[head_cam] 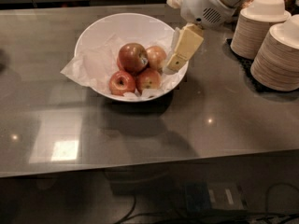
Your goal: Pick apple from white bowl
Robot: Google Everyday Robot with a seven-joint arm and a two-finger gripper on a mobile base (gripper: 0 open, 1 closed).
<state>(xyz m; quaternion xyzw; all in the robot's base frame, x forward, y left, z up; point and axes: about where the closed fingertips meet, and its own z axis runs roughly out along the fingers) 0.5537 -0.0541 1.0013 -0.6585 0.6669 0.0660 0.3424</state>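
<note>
The white bowl (96,29), lined with crumpled white paper, stands on the dark glossy table at the back centre. It holds several apples. The apple (133,57), the largest and darkest, lies on top in the middle. A paler apple (157,56) lies to its right, and two smaller red-yellow apples (121,82) (148,79) lie in front. My gripper (171,68), cream-coloured under a white wrist, reaches down from the upper right. Its tip is over the bowl's right rim, just right of the apples and apart from the dark apple.
Two tall stacks of tan disposable bowls (259,29) (280,57) stand on a black mat at the right, close beside my arm. Paper sticks out over the bowl's left rim (72,71). The table's front edge (149,164) runs across below.
</note>
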